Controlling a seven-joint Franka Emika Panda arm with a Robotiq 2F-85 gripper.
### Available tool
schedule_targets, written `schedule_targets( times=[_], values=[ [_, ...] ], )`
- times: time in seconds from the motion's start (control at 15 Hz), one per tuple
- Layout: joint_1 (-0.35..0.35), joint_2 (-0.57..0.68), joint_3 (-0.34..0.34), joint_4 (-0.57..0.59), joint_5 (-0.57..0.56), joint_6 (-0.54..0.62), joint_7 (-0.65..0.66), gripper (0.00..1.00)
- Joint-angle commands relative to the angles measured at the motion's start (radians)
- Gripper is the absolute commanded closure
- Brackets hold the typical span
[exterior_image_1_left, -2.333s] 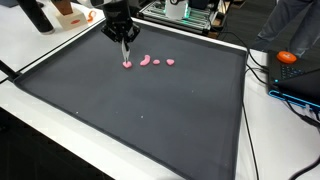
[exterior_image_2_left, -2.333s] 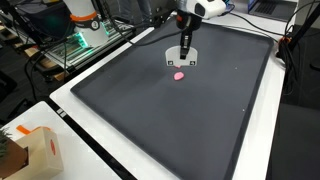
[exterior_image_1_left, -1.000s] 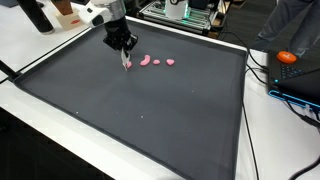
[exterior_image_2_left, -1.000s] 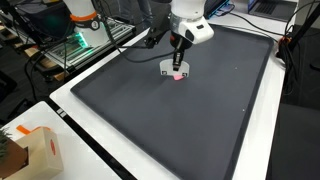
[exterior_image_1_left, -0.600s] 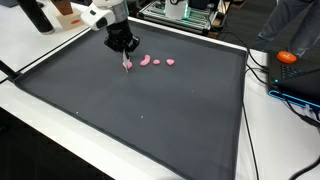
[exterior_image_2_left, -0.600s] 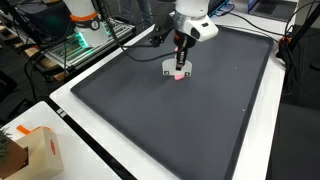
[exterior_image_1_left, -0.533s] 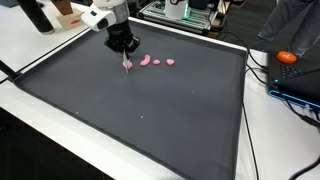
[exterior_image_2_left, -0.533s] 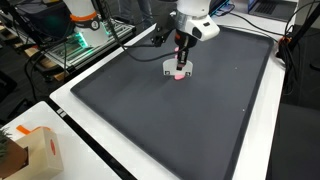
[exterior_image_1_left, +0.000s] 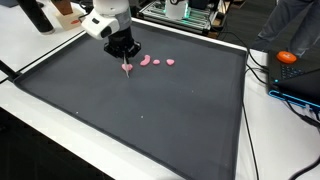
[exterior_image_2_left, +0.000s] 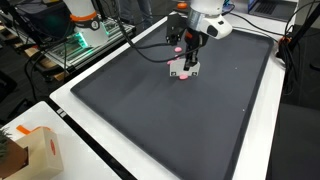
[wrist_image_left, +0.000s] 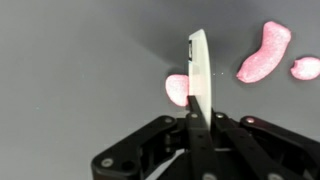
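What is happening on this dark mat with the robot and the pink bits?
The robot's gripper has its fingers shut on a thin white flat blade, held edge-down at a small pink lump on the dark grey mat. Whether blade and lump touch cannot be told. More pink pieces lie in a row beside it.

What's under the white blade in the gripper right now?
A pink piece lies on the dark mat beneath the white blade; only one side of it shows in the wrist view. The blade covers the rest, so contact cannot be told.
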Motion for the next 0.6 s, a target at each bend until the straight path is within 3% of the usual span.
schedule_targets(
  times=[0.0,0.53],
  values=[
    [0.002,0.088,0.015,0.069,0.006,0.029,0.002,0.99],
    [-0.016,0.103,0.034,0.093,0.042,0.061,-0.012,0.99]
  ],
)
